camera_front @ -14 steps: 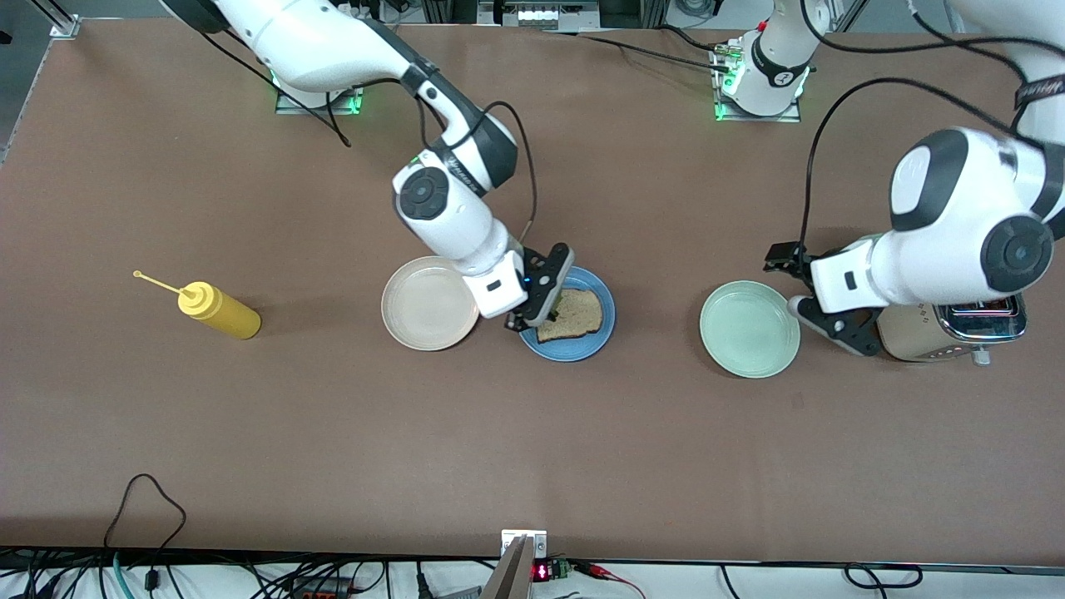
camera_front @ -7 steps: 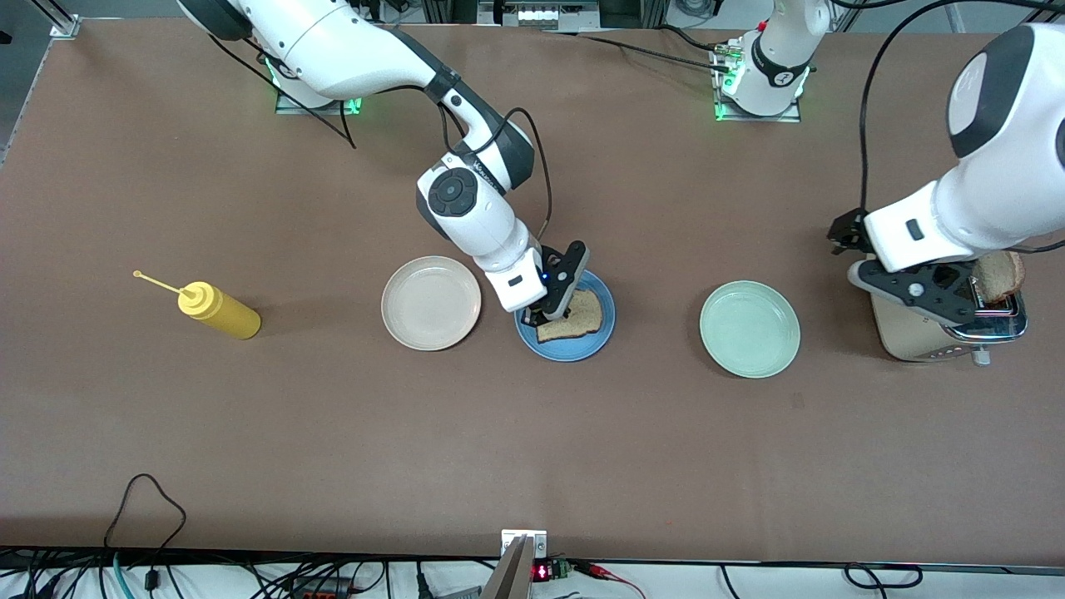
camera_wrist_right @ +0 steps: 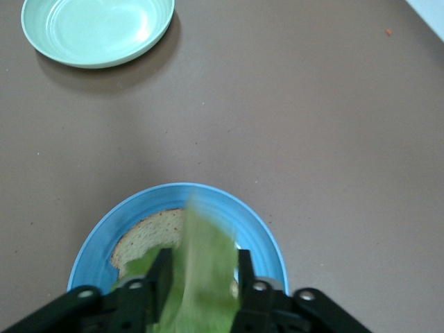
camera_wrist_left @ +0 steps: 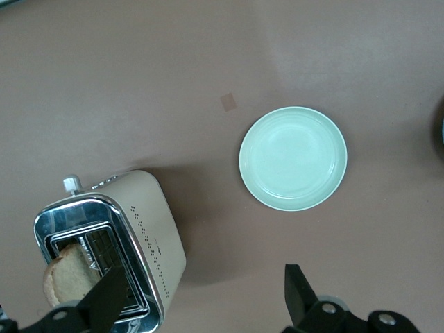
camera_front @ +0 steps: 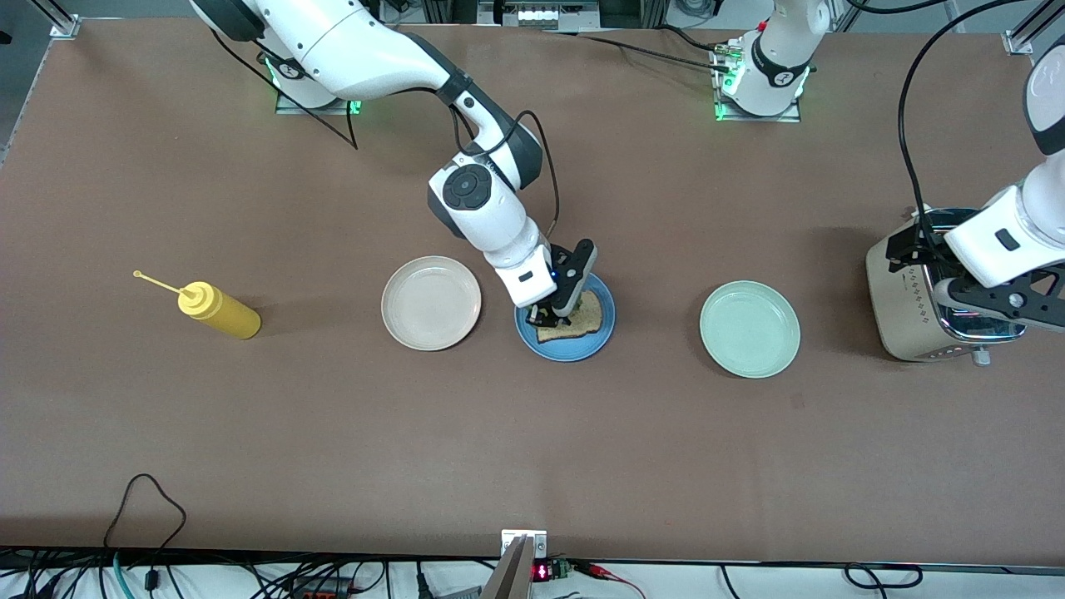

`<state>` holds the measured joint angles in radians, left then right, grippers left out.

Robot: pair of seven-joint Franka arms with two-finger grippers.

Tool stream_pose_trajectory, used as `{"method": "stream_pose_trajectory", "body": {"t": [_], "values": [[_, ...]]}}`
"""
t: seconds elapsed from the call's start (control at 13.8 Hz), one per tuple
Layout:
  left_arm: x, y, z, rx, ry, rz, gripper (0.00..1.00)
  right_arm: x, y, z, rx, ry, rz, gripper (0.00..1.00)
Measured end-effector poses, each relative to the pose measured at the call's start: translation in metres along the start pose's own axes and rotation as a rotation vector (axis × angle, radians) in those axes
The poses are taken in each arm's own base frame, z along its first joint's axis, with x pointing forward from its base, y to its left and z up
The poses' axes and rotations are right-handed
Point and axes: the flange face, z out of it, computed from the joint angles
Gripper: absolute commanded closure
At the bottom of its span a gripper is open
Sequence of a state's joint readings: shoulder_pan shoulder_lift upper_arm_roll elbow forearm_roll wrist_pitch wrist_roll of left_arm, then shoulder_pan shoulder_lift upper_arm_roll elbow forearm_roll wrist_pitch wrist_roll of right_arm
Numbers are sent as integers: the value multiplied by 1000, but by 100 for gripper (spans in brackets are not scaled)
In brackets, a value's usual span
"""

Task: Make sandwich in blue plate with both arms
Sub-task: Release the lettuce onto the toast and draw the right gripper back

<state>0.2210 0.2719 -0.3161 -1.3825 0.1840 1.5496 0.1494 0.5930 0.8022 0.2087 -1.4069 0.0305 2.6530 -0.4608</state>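
The blue plate (camera_front: 605, 334) holds one bread slice (camera_front: 586, 314) near the table's middle. My right gripper (camera_front: 553, 309) is low over that slice, above the plate's middle. In the right wrist view my right gripper (camera_wrist_right: 202, 277) is letting go of a green lettuce leaf (camera_wrist_right: 205, 257) that hangs over the bread (camera_wrist_right: 149, 232) and the plate (camera_wrist_right: 263, 236). My left gripper (camera_front: 998, 304) is open and empty over the toaster (camera_front: 903, 291). A second bread slice (camera_wrist_left: 66, 277) stands in the toaster's slot (camera_wrist_left: 149, 222), next to my left gripper (camera_wrist_left: 205, 305).
A pale mint-green plate (camera_front: 749, 329) lies between the blue plate and the toaster. A cream-white plate (camera_front: 431, 302) lies beside the blue plate toward the right arm's end. A yellow mustard bottle (camera_front: 220, 310) lies on its side farther that way.
My right gripper has come down closer to the bread on the blue plate. My left arm has swung from beside the mint plate to over the toaster.
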Motion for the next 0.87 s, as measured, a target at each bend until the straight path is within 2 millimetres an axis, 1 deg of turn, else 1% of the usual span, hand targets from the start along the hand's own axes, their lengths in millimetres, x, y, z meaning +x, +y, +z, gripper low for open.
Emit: {"method": "stream_pose_trajectory", "body": {"t": [0.14, 0.22, 0.29, 0.43, 0.65, 0.72, 0.87], "values": [[1, 1, 1, -2, -2, -36, 0, 5, 4, -9, -3, -7, 22, 0], [1, 3, 1, -2, -1, -55, 0, 7, 8, -17, -1, -26, 30, 0], [2, 5, 1, -3, 0, -69, 0, 10, 14, -30, -3, -48, 44, 0], [2, 8, 0, -3, 1, -83, 0, 19, 24, -67, -19, -95, 105, 0], [2, 8, 0, -3, 1, -89, 0, 22, 44, -135, -59, -176, 256, 0], [2, 8, 0, -5, -1, -90, 0, 19, 56, -157, -94, -202, 318, 0], [2, 9, 0, -10, -4, -90, 0, 4, 86, -200, -154, -246, 435, 0]]}}
